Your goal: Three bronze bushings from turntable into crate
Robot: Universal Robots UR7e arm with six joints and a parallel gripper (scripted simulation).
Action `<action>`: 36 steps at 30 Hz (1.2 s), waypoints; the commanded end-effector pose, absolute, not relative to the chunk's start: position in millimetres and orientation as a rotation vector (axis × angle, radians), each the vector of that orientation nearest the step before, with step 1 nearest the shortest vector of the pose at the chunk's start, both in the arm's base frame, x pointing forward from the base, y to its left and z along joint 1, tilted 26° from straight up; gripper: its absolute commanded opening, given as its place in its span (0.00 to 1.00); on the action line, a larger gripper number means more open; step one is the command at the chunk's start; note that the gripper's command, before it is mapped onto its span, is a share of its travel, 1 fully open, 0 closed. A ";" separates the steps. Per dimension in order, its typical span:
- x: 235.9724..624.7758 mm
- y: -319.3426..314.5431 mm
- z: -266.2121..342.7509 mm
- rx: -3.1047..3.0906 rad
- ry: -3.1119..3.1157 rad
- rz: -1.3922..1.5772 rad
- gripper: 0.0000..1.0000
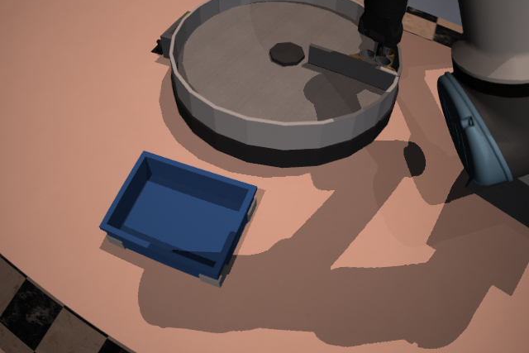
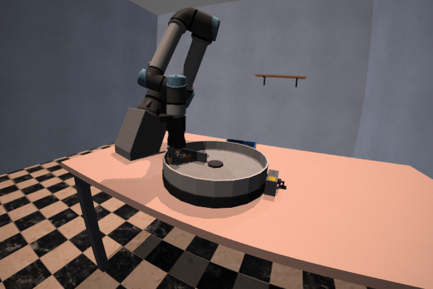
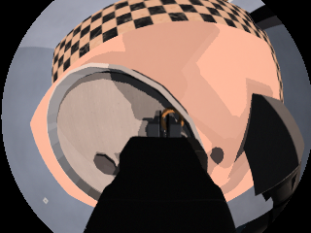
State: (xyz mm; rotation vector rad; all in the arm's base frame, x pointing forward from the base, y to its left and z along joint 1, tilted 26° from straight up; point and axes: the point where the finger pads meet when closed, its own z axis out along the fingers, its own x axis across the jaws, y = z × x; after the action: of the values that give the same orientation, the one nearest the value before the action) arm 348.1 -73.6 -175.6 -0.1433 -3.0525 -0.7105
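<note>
The grey turntable (image 1: 226,50) (image 2: 241,165) (image 3: 87,112) has a high rim. Several bushings crowd at its edge beside the dark divider; a bronze one (image 1: 355,56) (image 2: 187,157) lies against the divider, and grey-looking rings (image 1: 366,54) show near it. My gripper (image 1: 381,50) (image 3: 163,116) points down among them, low inside the rim. Its fingers are close together and appear shut on the wall of a bronze bushing (image 3: 171,111), whose ring shows around one fingertip. The fingers partly hide it. The blue crate (image 1: 194,181) (image 2: 244,143) stands apart, with no bushing visible inside.
The divider (image 1: 341,65) (image 2: 196,154) runs from near the dark hub (image 1: 286,54) (image 2: 214,164) to the rim, close beside my gripper. A small grey box (image 1: 168,43) (image 2: 272,186) sits on the turntable's outer side. The arm's base stands at the right in the top view.
</note>
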 end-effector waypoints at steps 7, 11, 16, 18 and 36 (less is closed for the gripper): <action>348.4 -74.1 -175.4 -0.144 -3.054 -0.709 0.00; 348.4 -74.1 -175.4 -0.144 -3.054 -0.709 0.00; 348.4 -74.1 -175.4 -0.144 -3.054 -0.709 0.00; 349.6 -74.2 -175.4 -0.144 -3.054 -0.709 0.00; 351.3 -76.3 -171.4 -0.144 -3.053 -0.709 0.00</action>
State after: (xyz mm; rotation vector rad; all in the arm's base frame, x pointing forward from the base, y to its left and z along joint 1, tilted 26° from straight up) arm 351.0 -74.2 -174.9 -0.1433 -3.0521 -0.7103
